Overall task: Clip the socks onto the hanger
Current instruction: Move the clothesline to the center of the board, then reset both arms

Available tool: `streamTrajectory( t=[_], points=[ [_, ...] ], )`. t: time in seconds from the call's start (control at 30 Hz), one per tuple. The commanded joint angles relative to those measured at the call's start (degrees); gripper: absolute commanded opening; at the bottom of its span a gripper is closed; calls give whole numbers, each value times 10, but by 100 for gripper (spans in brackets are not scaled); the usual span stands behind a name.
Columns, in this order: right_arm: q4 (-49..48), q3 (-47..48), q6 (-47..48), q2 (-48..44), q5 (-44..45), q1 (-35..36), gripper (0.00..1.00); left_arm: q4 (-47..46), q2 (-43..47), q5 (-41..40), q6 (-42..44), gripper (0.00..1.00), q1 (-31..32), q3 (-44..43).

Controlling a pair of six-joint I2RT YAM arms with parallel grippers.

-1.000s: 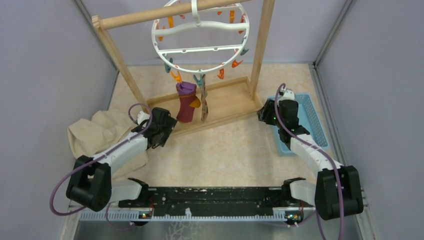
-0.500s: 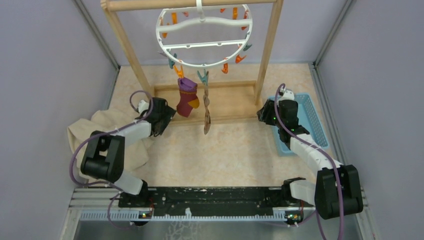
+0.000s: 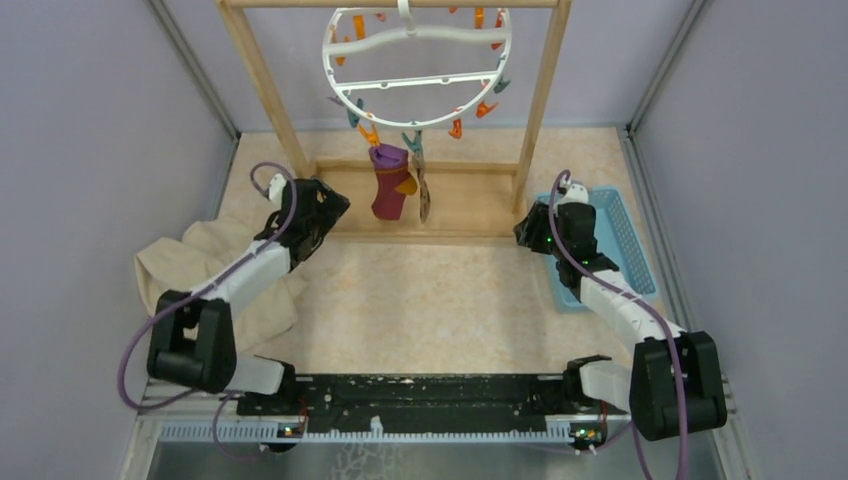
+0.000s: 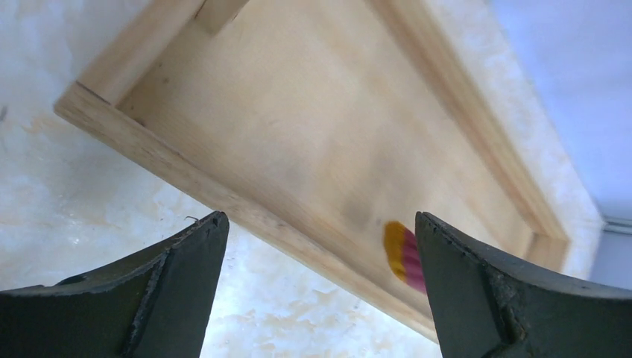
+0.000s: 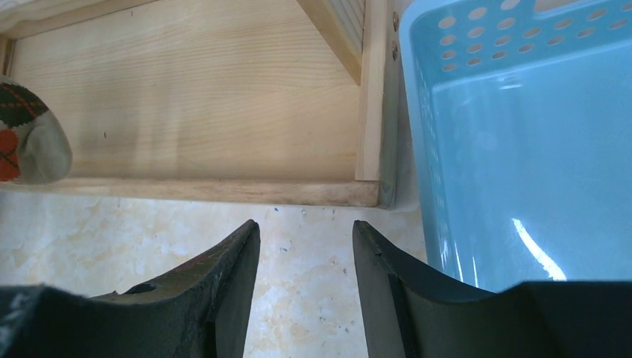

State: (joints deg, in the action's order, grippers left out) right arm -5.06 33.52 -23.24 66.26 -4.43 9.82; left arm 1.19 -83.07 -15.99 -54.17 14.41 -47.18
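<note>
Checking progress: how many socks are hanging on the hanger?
2. The maroon sock hangs from the near rim of the hanger; the brown patterned sock hangs edge-on just right of it. No other socks show.

Plain matte lilac-grey on three sides, left wall, back wall, right wall, with pale metal strips down the corners, under soft, even light. Beige marbled table top, slightly glossy in the wrist views, ending at a brushed metal strip along the near edge. Toward the back, a light wooden frame stand with two uprights, a top bar and a flat framed base; just beside its right end a pale blue perforated basket, and at far left a crumpled beige cloth against the wall.
</note>
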Motion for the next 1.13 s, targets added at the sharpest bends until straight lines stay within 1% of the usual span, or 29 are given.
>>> streamTrajectory(
  t=[0.0,0.1,0.2,0.3,0.37,0.47,0.63,0.83,1.0,1.1],
  points=[
    [-25,-12,-10,-25,-10,-4,49,-15,105,-2,89,99,10,30],
    [-28,-18,-8,-32,-21,-4,49,-26,186,-27,147,99,23,77],
    [-33,-24,-10,-36,-25,-4,49,-15,255,-30,168,99,25,95],
    [-31,-28,-11,-38,-26,-4,49,40,305,-27,188,99,27,72],
    [-30,-32,-11,-42,-27,-4,49,80,323,-28,195,99,27,50],
    [-21,-34,-11,-52,-23,-4,49,101,350,-27,207,99,27,33],
    [-20,-48,-8,-71,-17,-4,49,116,379,-38,231,99,27,36],
    [-31,-41,-15,-46,-38,-4,49,89,382,-35,232,99,27,54],
    [-36,-44,-16,-38,-34,-4,49,98,376,-33,233,99,27,52],
    [-37,-43,-14,-35,-35,-4,49,99,387,-30,232,99,27,55]
  ],
)
